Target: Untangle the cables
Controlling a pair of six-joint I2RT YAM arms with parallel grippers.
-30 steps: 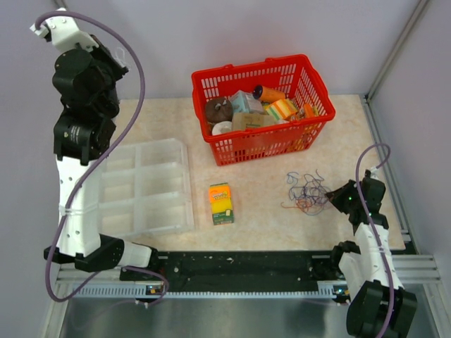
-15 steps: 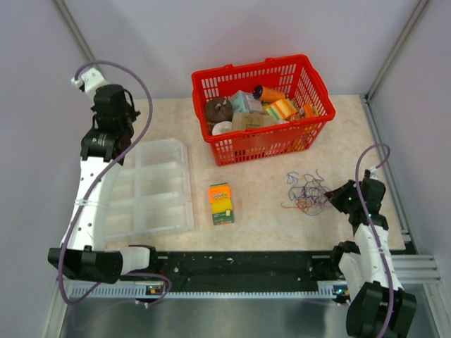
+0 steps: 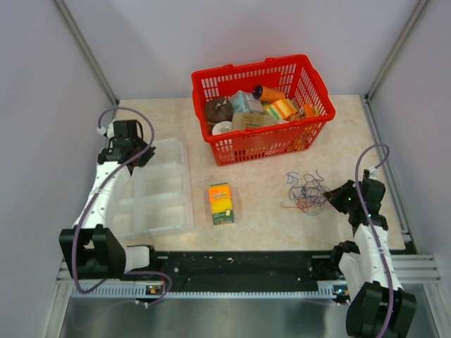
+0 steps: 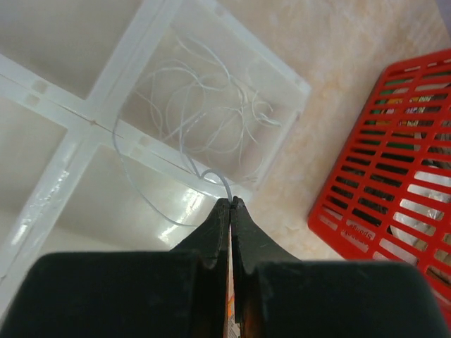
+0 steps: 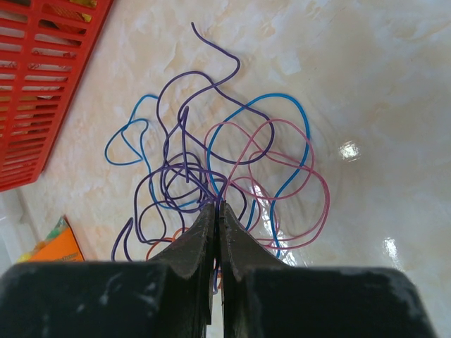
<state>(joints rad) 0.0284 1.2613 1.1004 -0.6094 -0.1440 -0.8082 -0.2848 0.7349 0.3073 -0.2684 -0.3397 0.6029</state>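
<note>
— Where can we get through?
— Bare tabletop between the sponge pack and the cables. The red basket blocks us at the far side.
— And on our left?
— The clear divided tray fills it.

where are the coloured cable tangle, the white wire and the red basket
cable tangle (image 3: 306, 191), top view, middle of the bunch
white wire (image 4: 204, 120), left wrist view, loops lying in the tray compartment
red basket (image 3: 268, 144), top view, near side wall
</note>
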